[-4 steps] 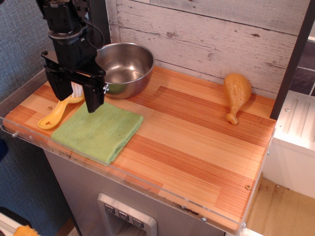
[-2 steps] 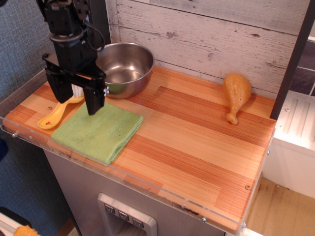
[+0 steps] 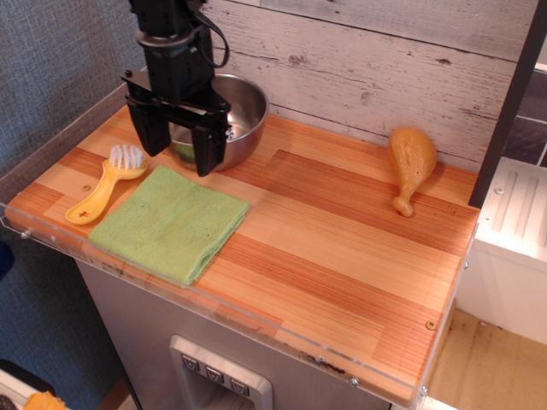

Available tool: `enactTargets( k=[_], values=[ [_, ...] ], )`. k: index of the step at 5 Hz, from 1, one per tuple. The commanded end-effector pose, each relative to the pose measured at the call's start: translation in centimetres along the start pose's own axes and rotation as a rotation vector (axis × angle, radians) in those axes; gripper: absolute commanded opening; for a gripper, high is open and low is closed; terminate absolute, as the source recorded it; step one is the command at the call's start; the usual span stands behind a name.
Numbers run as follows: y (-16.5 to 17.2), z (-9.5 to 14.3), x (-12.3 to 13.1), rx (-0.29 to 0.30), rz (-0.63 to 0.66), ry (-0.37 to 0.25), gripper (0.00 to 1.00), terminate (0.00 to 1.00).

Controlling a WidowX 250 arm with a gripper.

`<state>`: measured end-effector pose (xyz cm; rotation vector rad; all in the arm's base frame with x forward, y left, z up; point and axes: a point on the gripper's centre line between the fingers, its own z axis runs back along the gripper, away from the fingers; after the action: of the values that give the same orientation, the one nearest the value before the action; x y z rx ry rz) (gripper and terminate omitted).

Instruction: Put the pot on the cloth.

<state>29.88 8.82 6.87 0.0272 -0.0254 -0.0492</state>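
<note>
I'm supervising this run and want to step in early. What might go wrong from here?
The open gripper hangs at the pot's near rim; a smooth steel rim may slip from the fingers. The brush lies just left of the cloth, so a low carry might knock it or set the pot partly on it.

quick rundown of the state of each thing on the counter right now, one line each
pot: upright at the back of the counter, not on the cloth, partly hidden by the pincer
cloth: folded flat near the front left edge, nothing on it
brush: lying flat left of the cloth, bristles up
chicken leg: lying at the back right, untouched
pincer: open, fingers pointing down in front of the pot, holding nothing
</note>
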Motion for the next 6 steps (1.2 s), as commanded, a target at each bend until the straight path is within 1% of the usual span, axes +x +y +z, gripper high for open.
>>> enactTargets(
  k=[1,2,3,4,6],
  values=[
    [-1.0,0.1,5.8,0.041,-0.032,-0.058,1.0,0.0],
    [-1.0,-0.3,8.1,0.053,-0.033,-0.078,1.0,0.0],
    [-1.0,-1.8,8.6,0.063,-0.053,-0.055,1.0,0.0],
    [-1.1,-3.1,8.3,0.066,-0.055,-0.019,0.0,0.0],
    [-1.0,-4.6,7.2,0.072,-0.06,0.019,0.0,0.0]
  ],
)
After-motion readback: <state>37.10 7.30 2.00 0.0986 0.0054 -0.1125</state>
